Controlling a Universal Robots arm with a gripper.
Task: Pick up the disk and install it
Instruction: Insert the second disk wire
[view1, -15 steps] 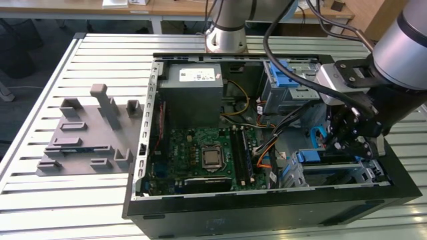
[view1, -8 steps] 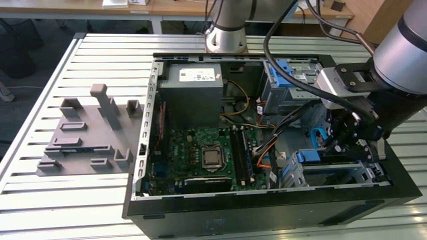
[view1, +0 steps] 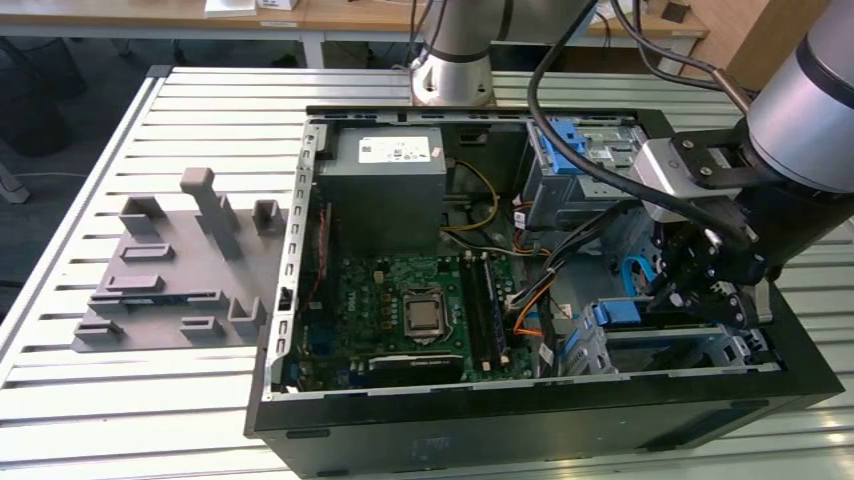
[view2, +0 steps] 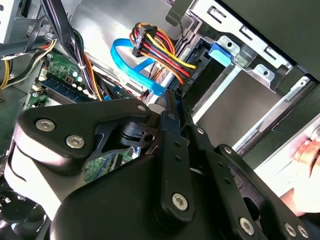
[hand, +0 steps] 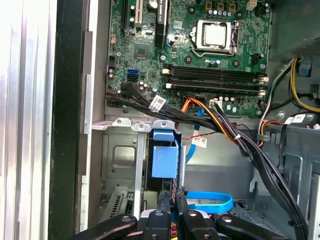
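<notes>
Jaws together, gripper (hand: 171, 197) beside blue latch (hand: 164, 157).

The exterior view looked down from above and in front onto the open computer case (view1: 534, 400) on the slatted table (view1: 134, 400), with the arm's base (view1: 451, 60) at the upper middle of the frame. The first wrist view faced straight down into the case from close by, with the motherboard (hand: 200, 55) and blue latch (hand: 165, 160) in frame. The second wrist view sat closer still, behind the gripper (view2: 172, 107), and shared the blue cable (view2: 132, 67) and drive cage (view2: 250, 65) area with it.
</notes>
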